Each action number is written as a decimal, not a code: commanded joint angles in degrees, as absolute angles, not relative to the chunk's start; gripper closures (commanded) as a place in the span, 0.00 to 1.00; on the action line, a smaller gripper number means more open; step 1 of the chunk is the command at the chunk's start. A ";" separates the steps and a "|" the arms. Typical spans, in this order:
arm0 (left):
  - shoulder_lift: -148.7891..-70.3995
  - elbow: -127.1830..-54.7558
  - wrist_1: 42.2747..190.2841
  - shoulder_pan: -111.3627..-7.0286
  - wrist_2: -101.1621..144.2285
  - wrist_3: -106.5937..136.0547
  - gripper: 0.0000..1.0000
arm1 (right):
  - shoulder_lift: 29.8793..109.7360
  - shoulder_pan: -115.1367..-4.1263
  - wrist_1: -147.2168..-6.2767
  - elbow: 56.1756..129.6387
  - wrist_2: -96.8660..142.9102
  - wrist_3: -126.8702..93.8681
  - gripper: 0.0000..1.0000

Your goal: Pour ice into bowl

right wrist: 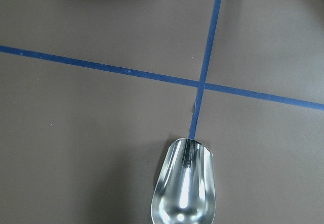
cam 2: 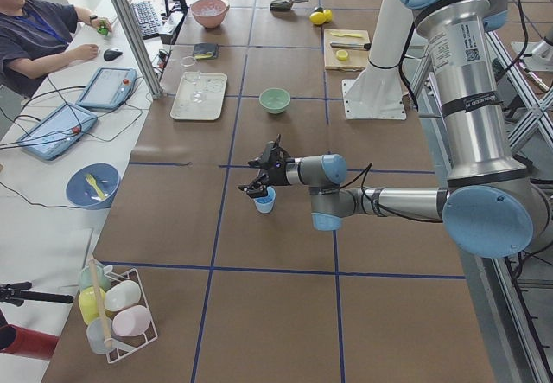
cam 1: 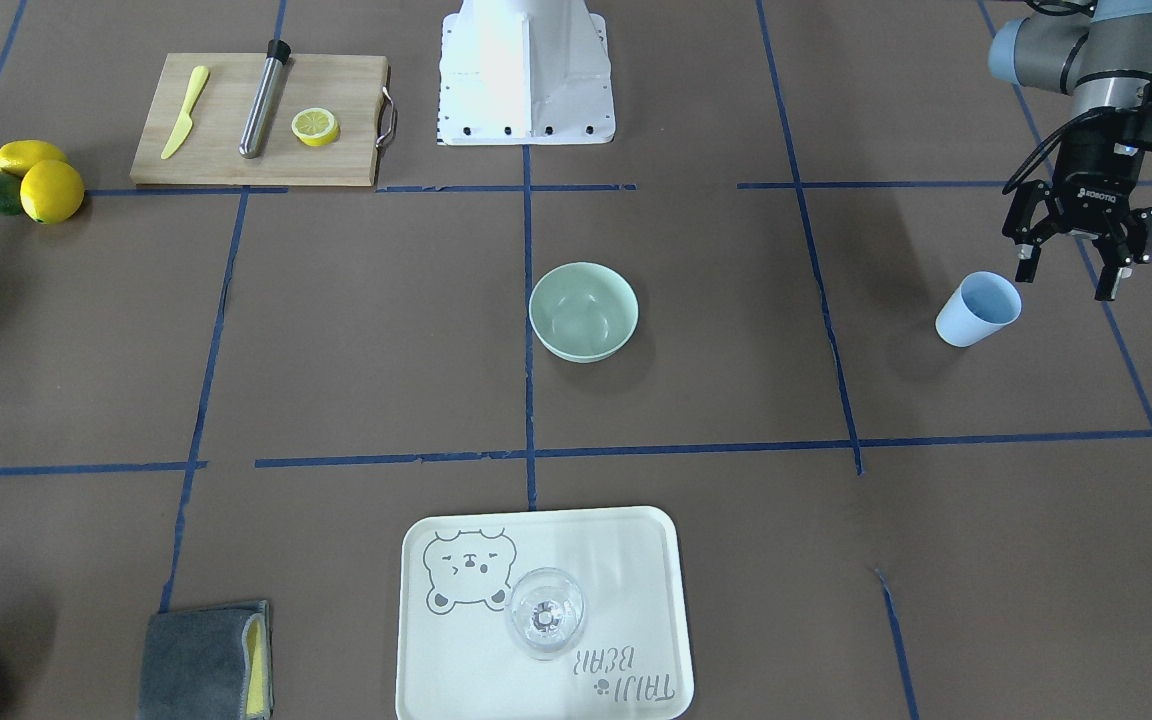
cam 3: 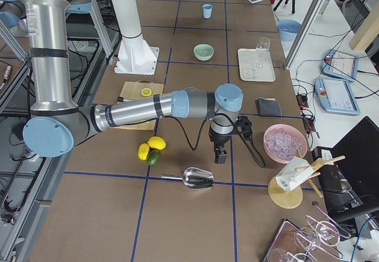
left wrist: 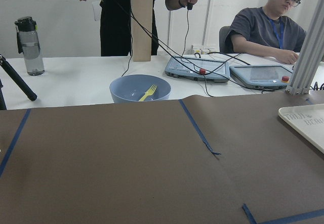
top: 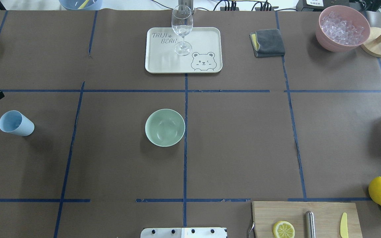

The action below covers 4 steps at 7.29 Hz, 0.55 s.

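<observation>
The pale mint-green bowl stands at the table's middle, also in the overhead view; I see no cubes in it. The ice fills a pink vessel at the far right corner. My left gripper is open and empty, just above and beside the light blue cup, not touching it. My right gripper points down near the pink vessel, above a metal scoop lying on the table; it is open.
A cream tray holds a wine glass beyond the bowl. A folded grey cloth lies near the pink vessel. A cutting board carries a knife, a metal muddler and a lemon slice. Lemons lie beside it.
</observation>
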<state>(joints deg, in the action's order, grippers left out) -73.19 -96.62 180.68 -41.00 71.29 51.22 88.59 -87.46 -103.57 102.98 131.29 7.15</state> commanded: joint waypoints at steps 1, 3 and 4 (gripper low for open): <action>-72.78 -96.24 182.63 -41.13 71.28 51.50 0.00 | 88.85 -87.28 -103.54 103.36 131.57 7.29 0.00; -73.21 -94.31 182.90 -41.04 71.28 51.68 0.00 | 88.77 -87.01 -103.62 103.80 131.92 7.12 0.00; -73.30 -94.31 182.90 -41.04 71.28 51.68 0.00 | 88.77 -86.23 -103.62 103.28 131.75 7.47 0.00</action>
<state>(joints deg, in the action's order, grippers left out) -73.18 -94.56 182.79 -41.06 71.28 51.65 88.79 -86.93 -103.61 103.57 131.81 7.20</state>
